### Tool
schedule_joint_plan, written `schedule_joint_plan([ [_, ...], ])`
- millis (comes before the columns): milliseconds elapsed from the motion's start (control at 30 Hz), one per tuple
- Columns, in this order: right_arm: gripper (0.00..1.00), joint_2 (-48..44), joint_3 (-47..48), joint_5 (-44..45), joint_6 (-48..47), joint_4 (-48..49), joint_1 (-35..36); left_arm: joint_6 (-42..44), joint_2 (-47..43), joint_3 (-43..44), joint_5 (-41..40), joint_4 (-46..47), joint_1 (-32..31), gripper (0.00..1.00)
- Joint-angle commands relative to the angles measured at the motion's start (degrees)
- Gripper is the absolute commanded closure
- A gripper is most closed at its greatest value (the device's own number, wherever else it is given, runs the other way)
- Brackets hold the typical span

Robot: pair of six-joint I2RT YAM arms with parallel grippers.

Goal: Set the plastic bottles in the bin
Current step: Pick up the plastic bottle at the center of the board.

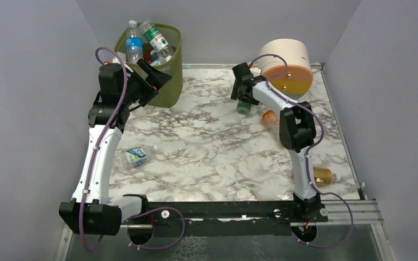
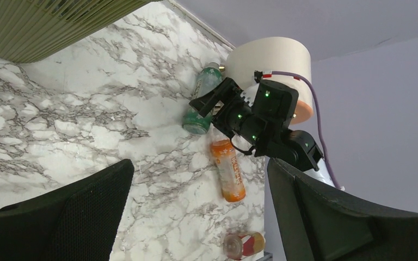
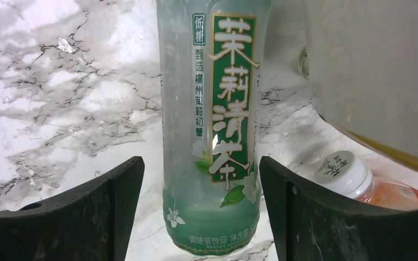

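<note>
Currently: right gripper (image 3: pixel 201 163) is low over the marble table (image 1: pixel 212 157), its fingers on either side of a green-labelled tea bottle (image 3: pixel 212 109) lying on its side. Jaws are apart. A sliver of table shows between the left finger and the bottle wall, and the right finger is just at the bottle's edge; no clamp visible. This bottle lies near the cream cylinder (image 1: pixel 286 51) at the far right of the table.

Left gripper (image 2: pixel 200 163) is raised beside the olive-green mesh bin (image 1: pixel 170 89), jaws wide apart, nothing between them.

Bin stands at the far left corner. Blue-labelled bottle (image 1: pixel 134 46) and green-white-labelled bottle (image 1: pixel 155 38) stick up above its rim; others sit lower inside, count unclear.

Bottles on the table:
- orange-filled bottle (image 2: pixel 228 171), white cap, just beside the tea bottle and close to the cylinder
- amber bottle (image 1: pixel 324 175) with a red label, near the right edge, close to the right arm's base
- clear bottle with a blue-green label (image 1: pixel 136 156), beside the left arm's forearm

All lie on their sides.
</note>
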Motion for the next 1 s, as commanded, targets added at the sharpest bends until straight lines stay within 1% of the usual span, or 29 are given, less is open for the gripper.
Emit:
schedule_joint_plan([
  [0,0.21,2.04,0.69,-0.92,-0.83,0.01,-0.96,0.36,-1.17,-0.59,0.97,0.07,-0.05,0.01],
  [267,0.20,1.58,-2.60,-3.92,-2.18,0.83,-0.96,0.68,-0.12,-0.29,1.82,-1.70,-0.05,0.01],
  [333,0.22,1.49,-2.94,-4.59,-2.69,1.06,-0.96,0.68,-0.02,-0.15,1.79,-1.81,-0.05,0.01],
  [400,0.27,1.44,-2.97,-5.52,-3.36,1.25,-0.96,0.73,0.15,0.02,1.96,-1.95,-0.06,0.01],
  [533,0.45,0.90,-2.93,-6.85,-4.45,1.31,-0.92,0.55,0.56,0.21,2.15,-1.96,-0.05,0.01],
  [600,0.48,0.31,-3.01,-7.86,-5.68,1.36,-0.68,0.50,0.60,0.38,2.10,-2.07,-0.05,0.01],
  [733,0.48,-2.34,-3.21,-8.61,-7.43,0.21,0.85,0.50,0.61,0.50,2.58,-2.34,-0.05,0.01],
  [867,0.48,-7.77,-5.11,-9.84,-8.84,-0.56,3.06,0.30,0.95,0.24,4.48,-3.03,-0.05,0.01],
  [967,0.48,-12.41,-7.24,-12.55,-9.76,-1.10,4.42,-0.31,1.34,0.31,6.61,-3.13,-0.05,0.01],
])
